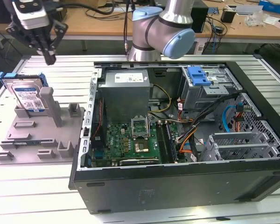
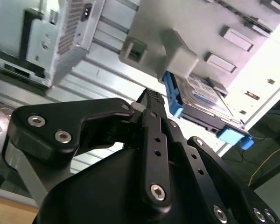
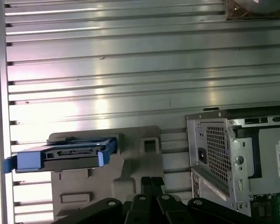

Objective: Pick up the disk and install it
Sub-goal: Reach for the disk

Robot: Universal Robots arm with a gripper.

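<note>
The disk, a silver hard drive with a blue-and-white label in a blue carrier frame, stands tilted on its edge in a slot of the grey holder at the exterior view's left. My gripper hangs above it and a little toward the exterior view's right, apart from it, with the black fingers shut together and nothing between them. Both wrist views show the disk past the closed fingertips.
An open computer case lies on the slatted metal table. Inside are a grey power supply, a motherboard and a grey drive cage with a blue bracket on top. The arm's base stands behind the case.
</note>
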